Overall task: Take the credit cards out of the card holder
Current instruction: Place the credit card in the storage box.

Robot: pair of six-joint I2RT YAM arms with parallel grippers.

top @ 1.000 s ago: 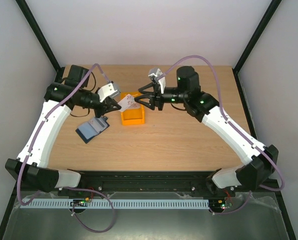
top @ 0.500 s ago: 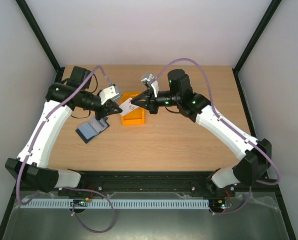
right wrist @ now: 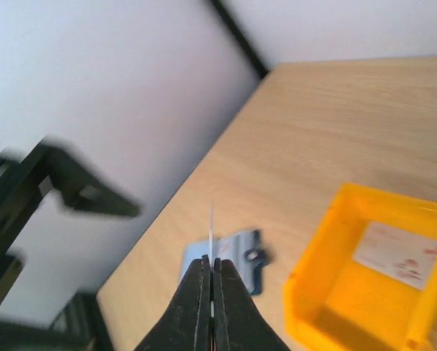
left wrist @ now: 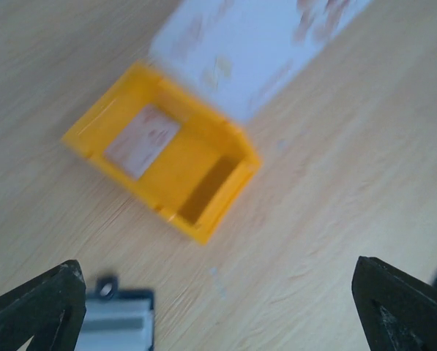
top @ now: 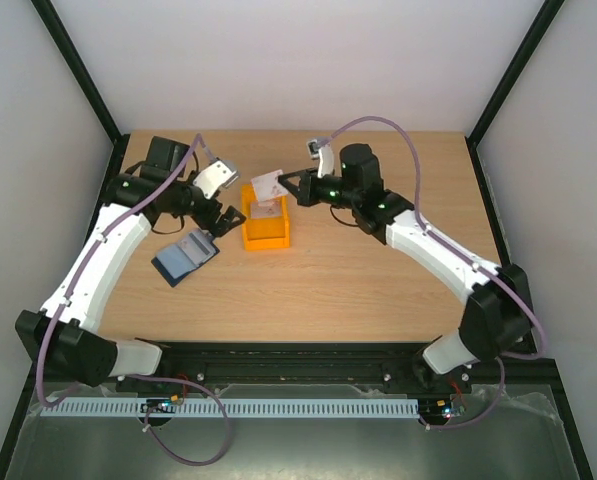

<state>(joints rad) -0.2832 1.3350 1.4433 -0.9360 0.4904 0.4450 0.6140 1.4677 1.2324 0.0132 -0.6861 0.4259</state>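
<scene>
Card (top: 269, 184) is pinched tight in your right gripper (top: 284, 186), edge-on to that wrist camera and held above the far end of the bin (top: 266, 238). A second card (top: 268, 212) lies flat on the bin floor. The holder (top: 185, 257) rests on the table (top: 358, 280) left of the bin, apart from it. Your left gripper (top: 221, 212) is spread wide with nothing in it, hanging between holder and bin.

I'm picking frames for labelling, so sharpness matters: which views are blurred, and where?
Top external: sharp, evenly lit. Left wrist: smeared throughout, the orange bin and held credit card soft-edged. Right wrist: the left arm streaked at the left; the card between the jaws is edge-on, a thin line.
</scene>
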